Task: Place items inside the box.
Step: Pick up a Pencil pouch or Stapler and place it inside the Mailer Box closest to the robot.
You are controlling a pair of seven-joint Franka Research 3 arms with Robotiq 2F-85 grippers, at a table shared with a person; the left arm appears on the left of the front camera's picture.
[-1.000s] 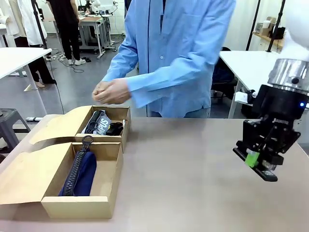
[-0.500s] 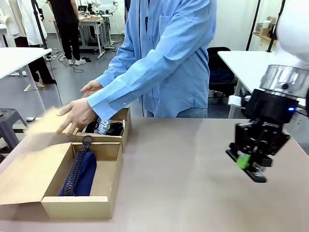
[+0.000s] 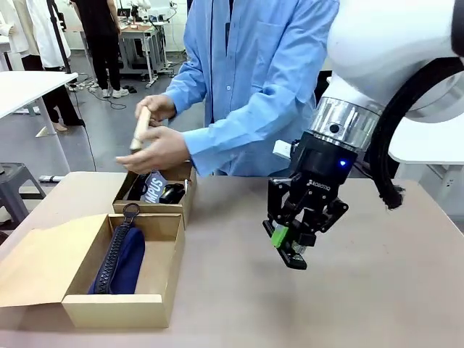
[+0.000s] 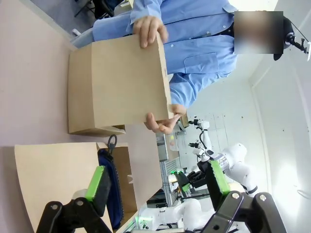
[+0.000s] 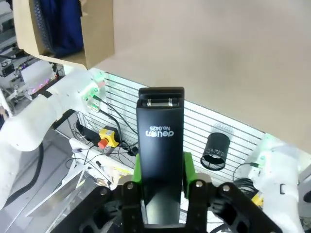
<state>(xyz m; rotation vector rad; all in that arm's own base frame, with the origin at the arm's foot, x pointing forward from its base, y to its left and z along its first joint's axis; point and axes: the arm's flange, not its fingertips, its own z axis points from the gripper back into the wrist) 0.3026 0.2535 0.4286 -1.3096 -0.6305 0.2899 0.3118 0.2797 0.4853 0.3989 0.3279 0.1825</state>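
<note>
Clamping a black stapler (image 5: 160, 145) above the table's (image 3: 377, 304) middle, the right gripper (image 3: 290, 245) appears whole from the front; its wrist view makes the stapler's print readable. The left wrist view gives the left gripper (image 4: 159, 180) spread and empty, and a person's hands (image 4: 149, 30) holding the far box's lid (image 4: 119, 87).

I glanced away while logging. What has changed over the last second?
The right gripper, clamped on the black stapler, swung from the right of the table toward the middle. The person's hands took hold of the far box's lid and raised it. The near box stays open, navy pouch inside.
</note>
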